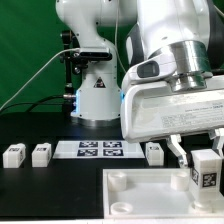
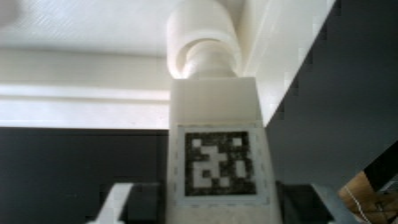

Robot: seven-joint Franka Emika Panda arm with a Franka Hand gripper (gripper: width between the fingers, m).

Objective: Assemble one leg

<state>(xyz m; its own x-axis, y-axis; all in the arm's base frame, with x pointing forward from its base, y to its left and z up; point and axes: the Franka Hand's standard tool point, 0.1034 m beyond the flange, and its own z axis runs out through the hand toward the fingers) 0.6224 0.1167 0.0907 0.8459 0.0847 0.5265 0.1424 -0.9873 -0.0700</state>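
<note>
My gripper (image 1: 203,150) is shut on a leg (image 1: 206,170), a small white block with a black-and-white tag, and holds it upright over the near right corner of the large white tray-like piece (image 1: 140,190). In the wrist view the held leg (image 2: 217,140) fills the middle, tag facing the camera, its far end meeting a round corner socket (image 2: 201,52) of the tray-like piece. I cannot tell whether it is seated. Three more legs lie on the black table: two at the exterior view's left (image 1: 14,154) (image 1: 41,153) and one near the middle (image 1: 154,152).
The marker board (image 1: 97,149) lies flat on the table between the loose legs. The robot's white base (image 1: 95,95) stands behind it before a green backdrop. The arm's big white wrist body (image 1: 175,95) fills the upper right.
</note>
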